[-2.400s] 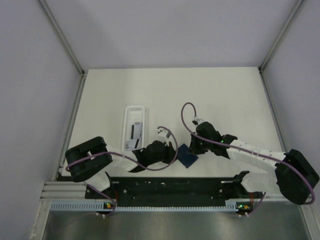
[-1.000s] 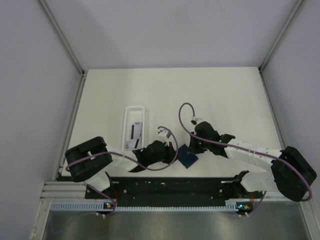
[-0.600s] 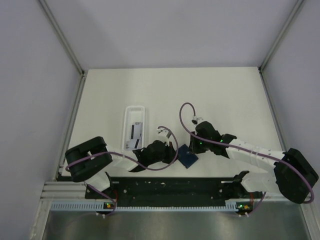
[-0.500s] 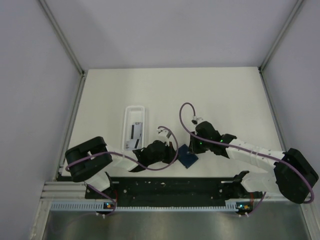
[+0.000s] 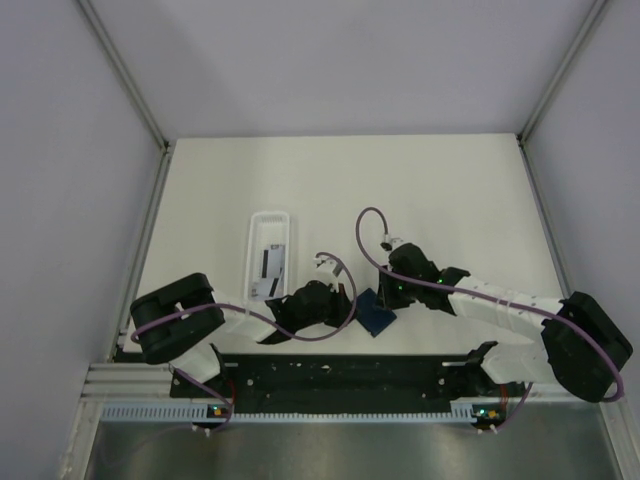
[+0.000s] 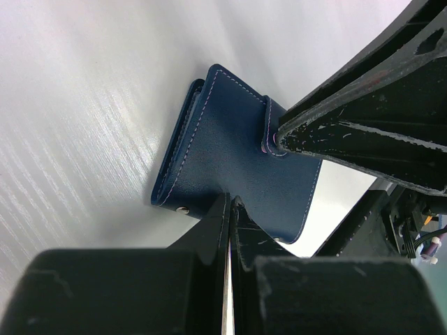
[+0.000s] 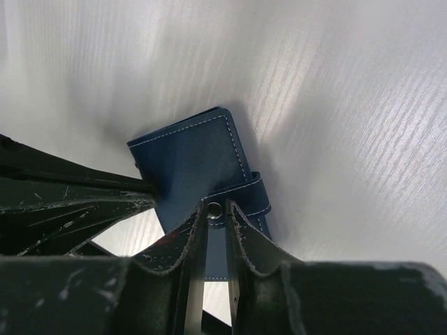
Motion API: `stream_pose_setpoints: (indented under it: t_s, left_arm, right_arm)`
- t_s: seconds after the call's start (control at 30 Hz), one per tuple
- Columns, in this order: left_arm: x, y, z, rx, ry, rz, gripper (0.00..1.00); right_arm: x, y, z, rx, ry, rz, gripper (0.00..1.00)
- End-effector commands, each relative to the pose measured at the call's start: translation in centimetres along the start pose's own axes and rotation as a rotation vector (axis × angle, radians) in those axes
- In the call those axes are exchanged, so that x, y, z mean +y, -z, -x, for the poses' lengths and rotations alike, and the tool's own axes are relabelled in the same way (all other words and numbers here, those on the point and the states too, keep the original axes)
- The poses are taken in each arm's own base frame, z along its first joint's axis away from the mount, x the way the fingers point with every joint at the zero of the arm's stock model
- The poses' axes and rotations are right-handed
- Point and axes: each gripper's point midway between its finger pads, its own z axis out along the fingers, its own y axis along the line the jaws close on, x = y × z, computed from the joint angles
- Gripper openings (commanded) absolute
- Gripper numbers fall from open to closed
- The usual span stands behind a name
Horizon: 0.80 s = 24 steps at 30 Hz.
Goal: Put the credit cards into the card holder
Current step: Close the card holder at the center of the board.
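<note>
White table (image 5: 400,190) is carrying the folded navy card holder (image 6: 237,160), pale-stitched with a snap strap, near its front edge. The left hand (image 6: 228,206) is resting against the holder's edge, while the right hand (image 7: 215,216) is slightly open at its strap.

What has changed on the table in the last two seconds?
Only the right arm moved: it swayed slightly, ending a little further left than half a second ago. Nothing was taken hold of or let go. The card holder lies in the same spot between the left gripper and the right gripper, and the credit cards remain in the white tray.
</note>
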Motion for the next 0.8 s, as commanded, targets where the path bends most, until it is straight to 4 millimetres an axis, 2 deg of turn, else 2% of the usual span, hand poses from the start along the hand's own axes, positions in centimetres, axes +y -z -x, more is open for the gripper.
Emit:
stream_pose_setpoints:
  t_s: [0.0,0.77]
  left_arm:
    - [0.8,0.1,-1.0,0.039,-0.015,0.029,0.00]
    - [0.8,0.1,-1.0,0.040,-0.015,0.028,0.00]
  right_arm:
    - [0.8,-0.1,1.2,-0.034,0.002,0.037,0.16]
    - [0.4,-0.7,-0.6,0.035,-0.003,0.033,0.13]
